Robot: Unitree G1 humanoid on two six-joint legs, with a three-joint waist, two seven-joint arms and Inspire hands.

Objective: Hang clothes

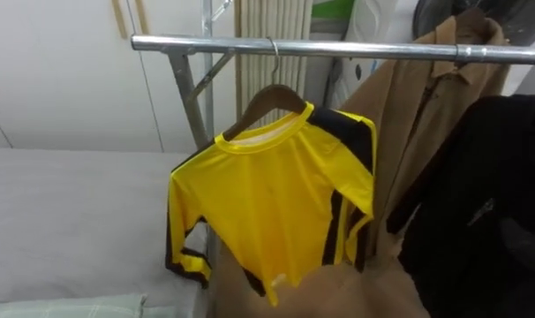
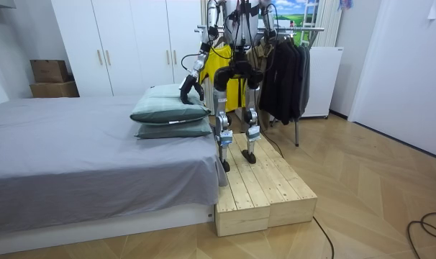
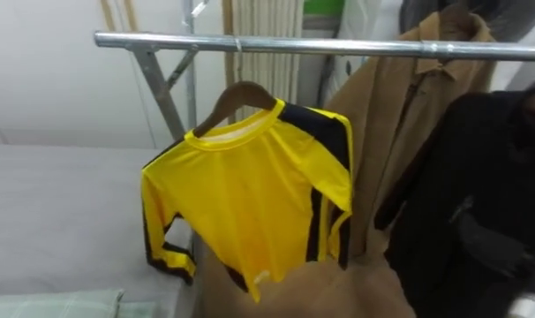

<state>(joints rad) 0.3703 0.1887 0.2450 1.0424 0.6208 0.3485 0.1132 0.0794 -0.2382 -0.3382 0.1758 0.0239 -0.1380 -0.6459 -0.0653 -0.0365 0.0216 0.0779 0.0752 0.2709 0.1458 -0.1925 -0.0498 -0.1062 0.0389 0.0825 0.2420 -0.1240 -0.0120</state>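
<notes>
In the left eye view, the yellow shirt (image 1: 272, 208) hangs on a wooden hanger (image 1: 269, 99) whose hook sits over the metal rail (image 1: 356, 49). It is bright yellow with long sleeves, black panels across one shoulder and black stripes down the side and at the cuffs. It hangs a little askew below the rail, one sleeve drooping toward the rail's end post. Further along the rail, just beside the shirt, hangs a tan coat (image 1: 418, 132), and beyond that a black garment (image 1: 488, 212). Below the rail's post end lies the grey bed (image 1: 64, 221), with a pale pillow (image 1: 64, 307) at its near edge.

In the right eye view, a dark blurred form low against the black garment, well under the rail, looks like the right hand (image 3: 494, 250). Its fingers are wide apart.

In the room view, the robot stands on a wooden platform (image 2: 268, 191) facing the rail, with the shirt in front of its chest. Its left hand (image 2: 190, 86) hangs low, away from the rail, above two stacked pillows (image 2: 171, 119). Its fingers are wide apart. White wardrobes (image 2: 132, 43) stand behind the rail, cardboard boxes (image 2: 51, 78) sit beyond the bed, and the wood floor (image 2: 376, 187) spreads to the room view's right.
</notes>
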